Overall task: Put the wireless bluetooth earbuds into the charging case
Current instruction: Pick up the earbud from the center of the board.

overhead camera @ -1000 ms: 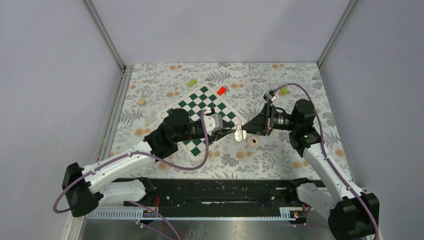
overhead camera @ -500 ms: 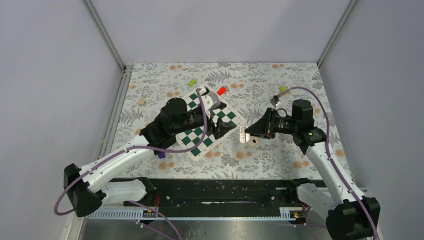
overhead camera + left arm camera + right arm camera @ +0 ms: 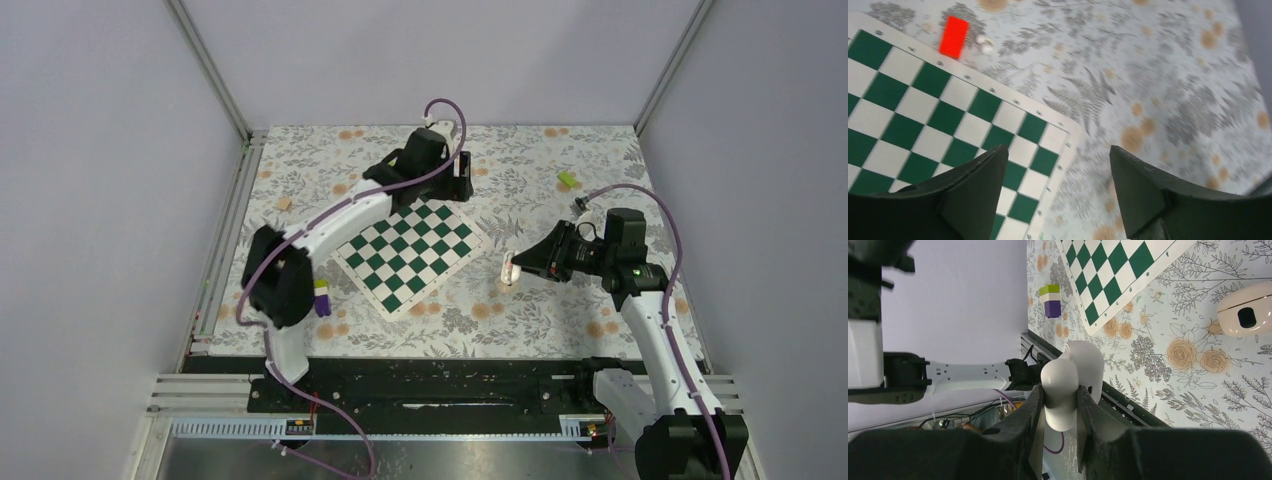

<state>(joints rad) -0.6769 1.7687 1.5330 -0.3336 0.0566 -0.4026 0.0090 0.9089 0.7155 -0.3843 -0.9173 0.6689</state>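
Floral tablecloth (image 3: 600, 160) is lying beneath; right gripper (image 3: 1060, 400) is pinching an open white charging case near the beige charging case (image 3: 1243, 315), left gripper (image 3: 1057, 165) is hanging open. Light and slick, it is probably needing firm side pressure.

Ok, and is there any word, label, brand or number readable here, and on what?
No text can be read.
chessboard border: tiny marks along the edge, too small and blurred to read.
charging case, open white case in the right fingers, red block: no print shows.
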